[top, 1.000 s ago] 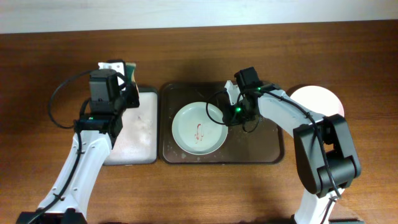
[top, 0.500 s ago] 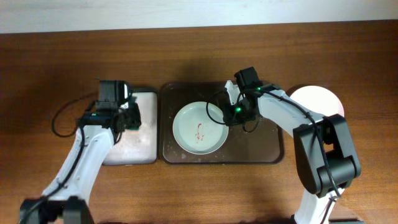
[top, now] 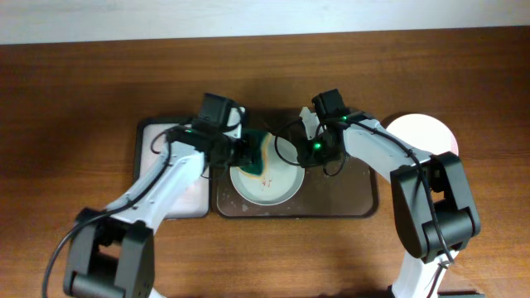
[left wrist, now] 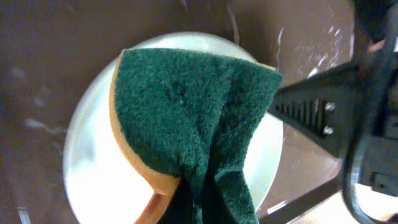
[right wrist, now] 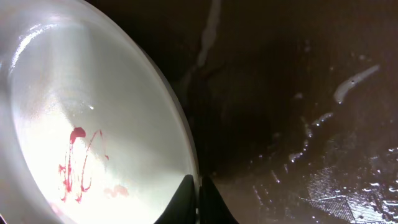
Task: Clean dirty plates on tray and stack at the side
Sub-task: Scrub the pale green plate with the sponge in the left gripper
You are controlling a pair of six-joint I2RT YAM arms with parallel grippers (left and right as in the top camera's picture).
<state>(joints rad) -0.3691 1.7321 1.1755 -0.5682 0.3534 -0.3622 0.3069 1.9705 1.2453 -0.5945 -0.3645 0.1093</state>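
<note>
One dirty plate [top: 277, 184], pale green-white with a red squiggle stain [right wrist: 78, 165], lies on the dark brown tray [top: 348, 194]. My right gripper [top: 303, 156] is shut on the plate's right rim; the right wrist view shows its fingers [right wrist: 199, 202] pinching the rim. My left gripper [top: 245, 154] is shut on a green and orange sponge [top: 254, 157] and holds it over the plate's upper left part. The sponge [left wrist: 186, 118] fills the left wrist view above the plate [left wrist: 93, 168]. A clean white plate [top: 431, 132] lies to the right of the tray.
A smaller tray with a white inside [top: 170, 186] sits left of the brown tray. The brown tray's surface is wet and speckled [right wrist: 323, 124]. The wooden table [top: 74, 99] extends around both trays.
My left arm has swung right from the small white tray, carrying the sponge over the dirty plate. My right gripper has kept still on the plate's rim.
</note>
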